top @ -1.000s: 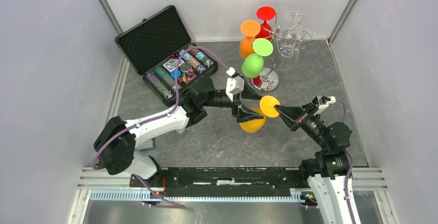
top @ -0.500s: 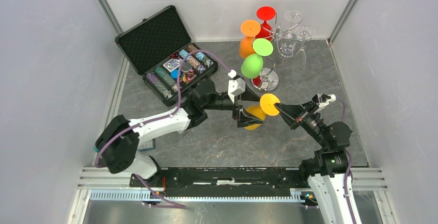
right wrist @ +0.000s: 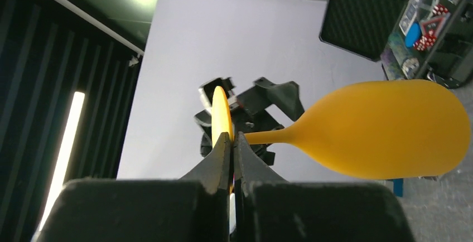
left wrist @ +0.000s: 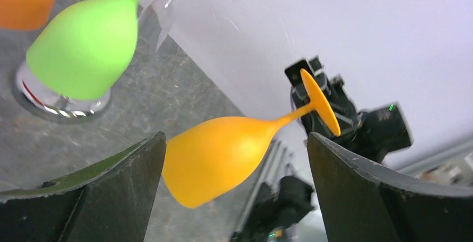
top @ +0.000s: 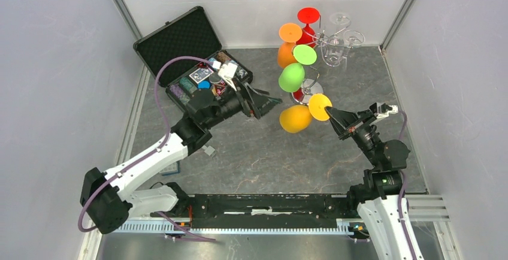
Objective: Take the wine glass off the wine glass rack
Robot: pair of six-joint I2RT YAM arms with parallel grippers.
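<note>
While your right gripper (top: 329, 112) is pinching the flat foot of the yellow wine glass (top: 295, 118), its jaws are pressing all but shut on the thin disc, as the right wrist view (right wrist: 232, 137) is showing edge-on. The glass is held upside down in the air above the grey table (top: 263, 158), off the curled arms and just on the near side of the wine glass rack (top: 313, 88), with its bowl (right wrist: 385, 127) pointing down. Your left gripper (top: 272, 99) is hanging beside that bowl with its jaws spread wide and gripping nothing. From the left wrist camera, the yellow bowl (left wrist: 215, 155) is floating between the two dark fingers (left wrist: 111, 197) without touching either one. A green glass (top: 292, 77), an orange glass (top: 287, 54), a red glass (top: 308, 17) and some clear glasses (top: 335, 50) are hanging upside down from the rack, whose shiny round base (left wrist: 50, 105) is sitting under the green bowl (left wrist: 83, 52). An open black case (top: 180, 47) holding poker chips is lying at the table's far left.
</note>
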